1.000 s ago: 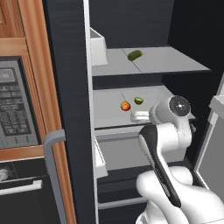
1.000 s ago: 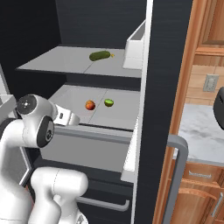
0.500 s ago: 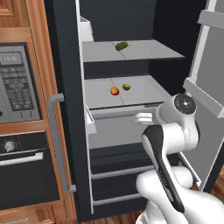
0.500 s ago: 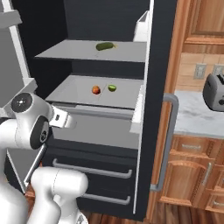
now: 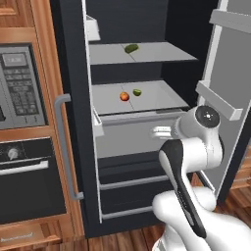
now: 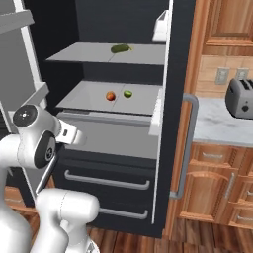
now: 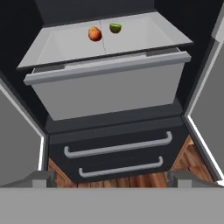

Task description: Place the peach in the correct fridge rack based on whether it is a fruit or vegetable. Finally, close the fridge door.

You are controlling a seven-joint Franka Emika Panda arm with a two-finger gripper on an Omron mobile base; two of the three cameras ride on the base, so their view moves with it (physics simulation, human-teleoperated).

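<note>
Fridge interior, doors open.

Upper shelf (image 5: 162, 53): one elongated green vegetable (image 5: 131, 48) near the middle.

Fridge rack (image 5: 162, 100), the lower shelf: peach (image 5: 124, 96) lying left of centre, set back from the front edge; small green round fruit (image 5: 137, 92) just beside it on the right, slightly farther back, the two apart. The hand view shows the same pair, peach (image 7: 94, 33) left, green fruit (image 7: 115, 28) right.

Below the rack: grey drawer (image 7: 109, 89) pulled partly out; two dark drawers with bar handles (image 7: 118, 148) beneath.

Hand (image 5: 162, 131): fingers spread wide, holding nothing, in front of the grey drawer, well apart from the peach.
</note>
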